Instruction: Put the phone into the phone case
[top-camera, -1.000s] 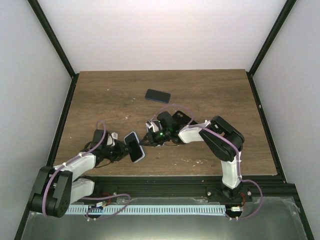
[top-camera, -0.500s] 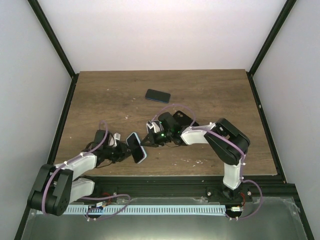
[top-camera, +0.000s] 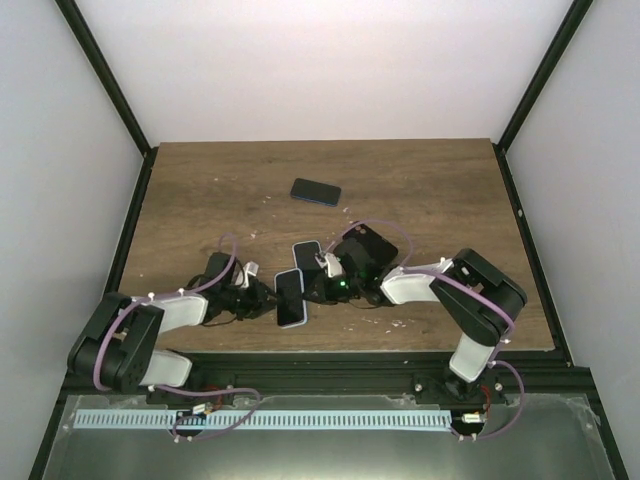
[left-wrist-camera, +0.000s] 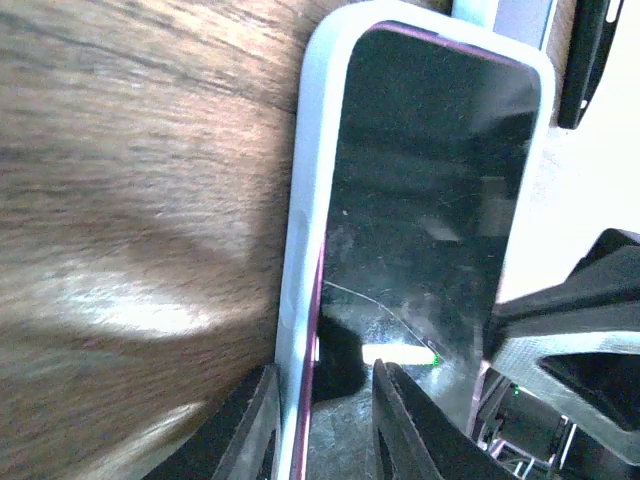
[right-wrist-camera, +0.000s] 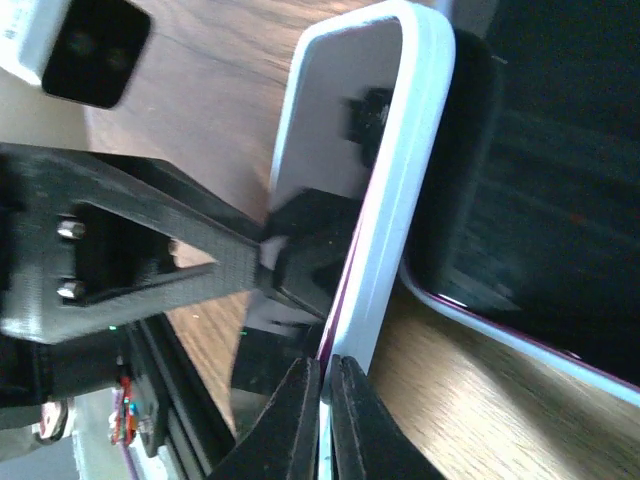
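Phone (left-wrist-camera: 430, 200) sat screen-out inside white case (left-wrist-camera: 305, 200). Purple strip showed along one long side, so probably not snapped home there. Left gripper (left-wrist-camera: 325, 425) clamped case's left long side, jaws part-open around it. Right gripper (right-wrist-camera: 322, 400) nearly closed, tips pinching case rim. Risks: hard push there could twist case out of clamp; off-centre push could pop seated corners loose. Second phone (right-wrist-camera: 520, 180) lay just beside case and could get knocked.

Bright, even overhead light, soft shadows; wrist views close and blurry, glare on table (left-wrist-camera: 120, 310) and phone (left-wrist-camera: 430, 200).
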